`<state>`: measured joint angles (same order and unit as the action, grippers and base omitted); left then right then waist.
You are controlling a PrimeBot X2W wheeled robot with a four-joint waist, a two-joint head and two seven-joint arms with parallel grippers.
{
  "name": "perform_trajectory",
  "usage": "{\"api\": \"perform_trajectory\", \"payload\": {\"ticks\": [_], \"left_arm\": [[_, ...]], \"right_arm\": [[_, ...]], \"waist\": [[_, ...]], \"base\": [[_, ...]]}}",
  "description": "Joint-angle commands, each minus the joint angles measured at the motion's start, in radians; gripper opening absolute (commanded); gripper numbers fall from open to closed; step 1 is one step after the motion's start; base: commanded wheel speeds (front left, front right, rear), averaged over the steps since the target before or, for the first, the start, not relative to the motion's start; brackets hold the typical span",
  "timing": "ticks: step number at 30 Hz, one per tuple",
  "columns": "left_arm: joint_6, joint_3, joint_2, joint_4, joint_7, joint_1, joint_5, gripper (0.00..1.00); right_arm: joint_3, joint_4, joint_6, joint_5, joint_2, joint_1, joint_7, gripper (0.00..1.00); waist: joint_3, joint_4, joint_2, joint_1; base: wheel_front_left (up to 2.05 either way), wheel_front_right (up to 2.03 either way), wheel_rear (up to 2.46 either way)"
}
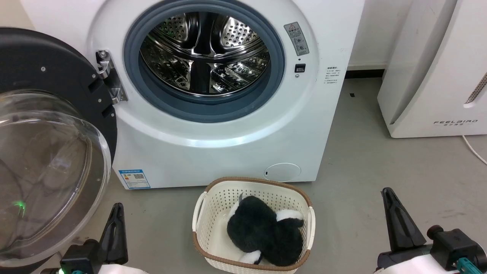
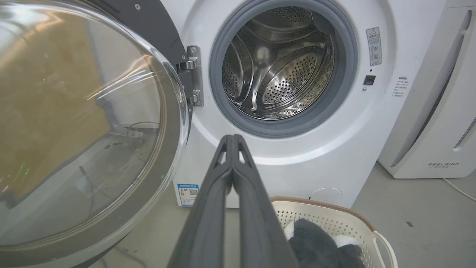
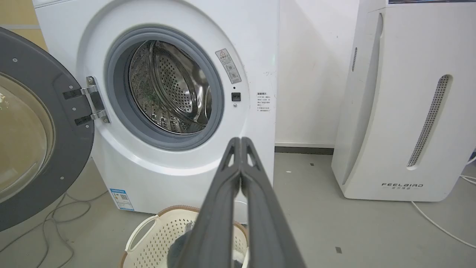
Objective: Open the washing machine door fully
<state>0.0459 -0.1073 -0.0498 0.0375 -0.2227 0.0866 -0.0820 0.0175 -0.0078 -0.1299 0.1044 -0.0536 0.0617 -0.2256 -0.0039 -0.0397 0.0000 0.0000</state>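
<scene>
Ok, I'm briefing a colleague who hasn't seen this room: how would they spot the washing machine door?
Find the white washing machine. Its door hangs swung open from a metal hinge on the machine's left. It is a round black disc with a bulging clear glass bowl, unlike the grey rubber ring around the steel drum.

Floor (image 1: pixel 380 160): smooth grey concrete with a few small dark flecks. A white front-loading washing machine (image 1: pixel 213 152) stands on it at the back. Just in front of the washer's base sits a cream perforated laundry basket (image 1: pixel 213 217) with a brown rim, flat on the floor. A white air purifier (image 1: pixel 430 76) stands to the washer's right, with a strip of bare floor between them. A white cord (image 1: pixel 473 148) trails along the floor from the purifier's foot. Thin grey cables (image 3: pixel 52 215) lie in loose loops by the washer's lower left corner.
</scene>
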Motion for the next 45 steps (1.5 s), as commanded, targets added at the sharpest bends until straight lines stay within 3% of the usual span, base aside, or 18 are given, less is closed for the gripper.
{"api": "perform_trajectory", "payload": {"ticks": [1, 45], "left_arm": [[-0.006, 0.004, 0.000, -0.004, 0.006, -0.012, 0.009, 0.00], [-0.022, 0.046, 0.000, -0.017, 0.094, -0.042, 0.039, 0.00]], "right_arm": [[-0.002, 0.001, 0.000, -0.006, 0.001, -0.009, 0.007, 0.00], [-0.008, 0.004, 0.000, -0.046, 0.002, -0.030, 0.096, 0.00]], "waist": [[0.000, 0.001, 0.0000, 0.0000], [0.002, 0.017, 0.0000, 0.0000]], "base": [[0.00, 0.00, 0.00], [0.00, 0.00, 0.00]]}}
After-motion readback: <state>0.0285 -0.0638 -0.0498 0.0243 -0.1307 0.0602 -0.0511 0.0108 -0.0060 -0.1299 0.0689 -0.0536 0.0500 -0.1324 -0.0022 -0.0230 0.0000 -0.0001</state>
